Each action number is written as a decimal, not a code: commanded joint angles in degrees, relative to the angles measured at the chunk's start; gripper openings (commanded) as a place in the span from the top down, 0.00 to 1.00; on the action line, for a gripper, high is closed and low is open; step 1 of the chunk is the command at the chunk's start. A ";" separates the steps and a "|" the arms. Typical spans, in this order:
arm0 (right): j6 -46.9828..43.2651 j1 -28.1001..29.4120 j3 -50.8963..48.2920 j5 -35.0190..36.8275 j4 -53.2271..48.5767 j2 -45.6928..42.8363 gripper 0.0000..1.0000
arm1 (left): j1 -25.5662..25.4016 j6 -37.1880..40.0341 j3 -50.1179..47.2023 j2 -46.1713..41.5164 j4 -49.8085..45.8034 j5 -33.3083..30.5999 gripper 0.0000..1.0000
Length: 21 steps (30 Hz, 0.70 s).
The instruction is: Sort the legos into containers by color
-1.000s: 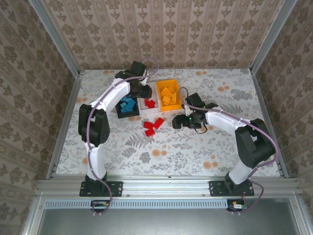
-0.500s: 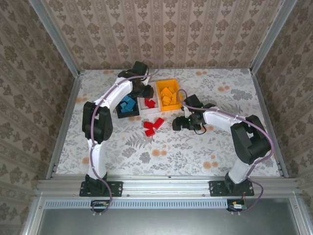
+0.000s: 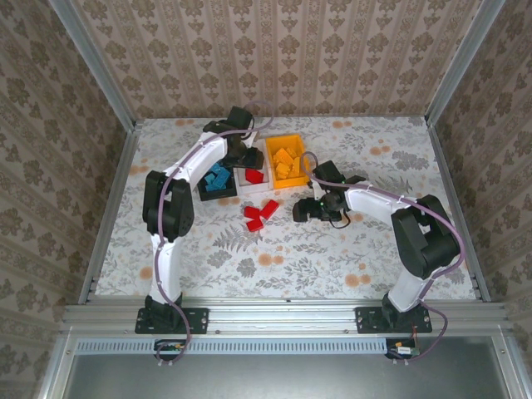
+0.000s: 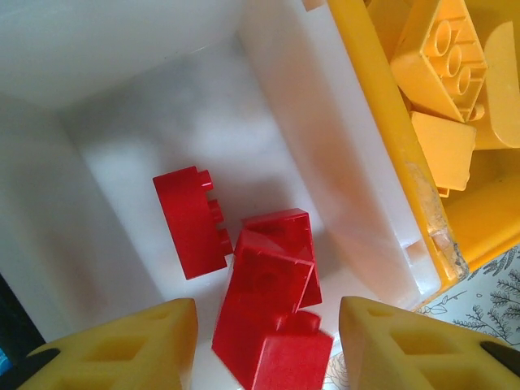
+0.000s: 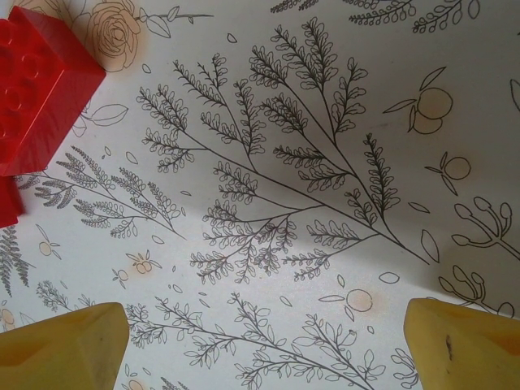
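So the left tool [image 4: 268,349] is hovering over the white bin [image 4: 341,203] with its fingers [image 4: 114,341] half open, gripping nothing, and a few red legos [image 4: 191,219] are lying inside. The right tool [image 5: 268,345] is hanging low over the tabletop [image 5: 325,122], wide open, near the loose red legos [image 5: 36,89]. Blue legos [image 3: 218,178] are sitting in the black bin [image 3: 218,196], orange legos [image 4: 439,57] in the orange bin [image 4: 386,154].

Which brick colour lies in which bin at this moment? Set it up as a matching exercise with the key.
Bins:
1. black bin
2. white bin
3. orange bin

Contents:
A. orange bricks
B. blue bricks
C. red bricks

Pairs: 1-B, 2-C, 3-A
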 commanded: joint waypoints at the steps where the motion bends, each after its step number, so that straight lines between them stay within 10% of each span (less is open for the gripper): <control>1: -0.71 -0.36 0.73 -0.02 -0.09 -0.39 0.10 | 0.13 0.81 1.21 -0.48 -1.23 0.58 0.49; 21: 1.99 0.23 0.45 -2.27 0.31 -2.93 0.10 | -4.25 0.39 -21.17 -19.73 2.91 -2.30 0.37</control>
